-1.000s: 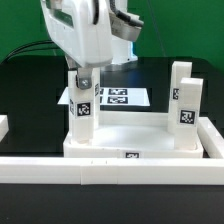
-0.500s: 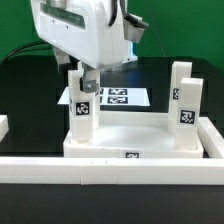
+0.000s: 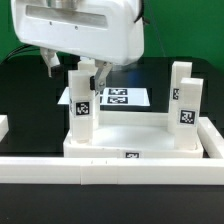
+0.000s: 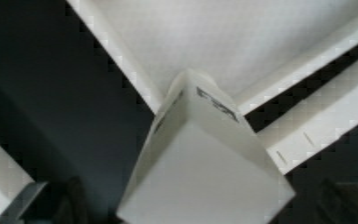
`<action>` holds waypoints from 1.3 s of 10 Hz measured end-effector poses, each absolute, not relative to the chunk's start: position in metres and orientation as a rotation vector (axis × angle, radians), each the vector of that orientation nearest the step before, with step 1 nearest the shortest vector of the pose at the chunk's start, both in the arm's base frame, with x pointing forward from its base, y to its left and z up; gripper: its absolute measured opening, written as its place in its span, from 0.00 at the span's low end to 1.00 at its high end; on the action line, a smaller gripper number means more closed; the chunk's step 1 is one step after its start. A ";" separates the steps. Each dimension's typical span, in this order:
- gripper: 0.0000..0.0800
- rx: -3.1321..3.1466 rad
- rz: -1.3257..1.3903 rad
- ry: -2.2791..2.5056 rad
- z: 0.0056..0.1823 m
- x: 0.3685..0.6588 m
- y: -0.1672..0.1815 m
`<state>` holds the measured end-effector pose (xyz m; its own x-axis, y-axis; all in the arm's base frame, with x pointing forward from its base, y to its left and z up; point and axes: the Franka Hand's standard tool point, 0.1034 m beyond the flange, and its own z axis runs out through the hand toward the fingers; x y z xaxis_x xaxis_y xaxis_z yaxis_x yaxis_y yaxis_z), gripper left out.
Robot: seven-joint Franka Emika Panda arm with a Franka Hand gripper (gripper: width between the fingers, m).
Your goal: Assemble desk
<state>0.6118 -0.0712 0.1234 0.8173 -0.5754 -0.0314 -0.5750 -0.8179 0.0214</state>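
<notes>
Your desk [image 3: 135, 140] sits on the black table [image 3: 25, 95], tabletop slab [image 3: 130, 128] lying flat, a small gap behind the long white border bar [image 3: 110, 172] at the front. Four square post legs stand upright on it: two legs [image 3: 81, 103] at the exterior view's left, one of them right under the tool [image 3: 76, 68], and another two [image 3: 184, 101] at the exterior view's right. Behind it the marker board [image 3: 122, 97] lies flat on the table.

The tool's jaws are spread wide, one finger either side of that left leg's top, not clamping it. The wrist view shows the same leg [image 4: 202, 150] standing free between the fingers [image 4: 25, 200].

Handling-wise, I'd guess it's all stiff, light plastic, smooth enough to slip, and tall posts like these probably tip if you nudge them sideways. If you need that leg again, take it near the top across two flat faces, squarely.
</notes>
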 end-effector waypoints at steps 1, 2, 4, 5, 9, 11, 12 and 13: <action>0.81 3.042 -0.055 -0.715 0.123 0.612 -0.069; 0.81 3.081 -0.027 -0.535 0.122 0.615 -0.067; 0.81 3.101 -0.029 -0.403 0.122 0.615 -0.068; 0.81 3.117 -0.030 -0.243 0.122 0.614 -0.069; 0.81 3.129 -0.025 0.261 0.122 0.608 -0.055; 0.78 3.105 -0.024 0.470 0.122 0.608 -0.057; 0.78 3.101 -0.024 0.500 0.122 0.608 -0.057; 0.53 3.103 -0.025 0.486 0.122 0.607 -0.057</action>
